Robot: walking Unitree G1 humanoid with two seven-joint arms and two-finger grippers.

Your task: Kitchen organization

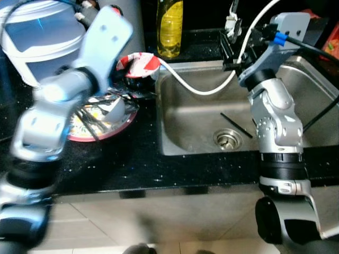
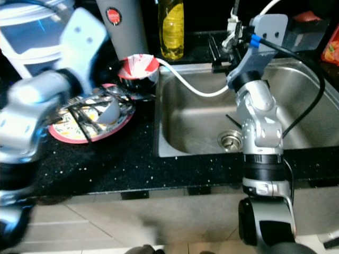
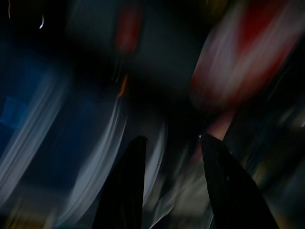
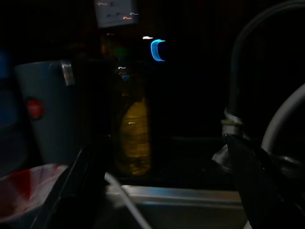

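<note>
The left gripper, fingers parted and empty, is hovering blurred over the plate left of the sink. The right gripper, wide open, is waiting at the far rim. Likely next: grasping dishware.

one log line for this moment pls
left gripper: open, blurred, near plate | right gripper: open, over sink back edge | yellow bottle: behind sink

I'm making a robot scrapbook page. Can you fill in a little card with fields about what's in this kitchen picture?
Place: black counter with steel sink
Left gripper: jaws open, blurred, over the plate
Right gripper: jaws open, at the sink's back edge
On plate: white cup
Behind: yellow bottle, red-white bowl
In sink: black stick, white hose
</note>
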